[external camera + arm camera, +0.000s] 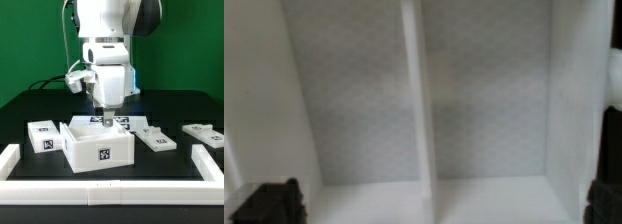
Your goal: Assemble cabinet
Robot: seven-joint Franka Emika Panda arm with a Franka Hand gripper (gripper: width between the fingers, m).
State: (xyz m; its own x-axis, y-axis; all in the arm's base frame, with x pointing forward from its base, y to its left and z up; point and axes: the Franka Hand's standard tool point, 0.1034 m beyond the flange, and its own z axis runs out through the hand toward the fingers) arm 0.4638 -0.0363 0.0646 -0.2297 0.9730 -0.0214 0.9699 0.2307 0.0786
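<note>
The cabinet (100,148) is a white open-topped box with a tag on its front face, standing at the middle of the black table. My gripper (104,120) hangs straight down over its back edge, with the fingertips at the rim. In the wrist view I look into the cabinet (349,110): a thin white divider (416,100) runs between two compartments. My gripper (438,205) is open, its dark fingertips (269,200) far apart at the picture's edges, with nothing held between them.
Small white tagged blocks lie around the cabinet: one at the exterior view's left (42,135), one at its right (157,138), another farther right (205,131). A low white wall (110,187) borders the front and both sides of the table.
</note>
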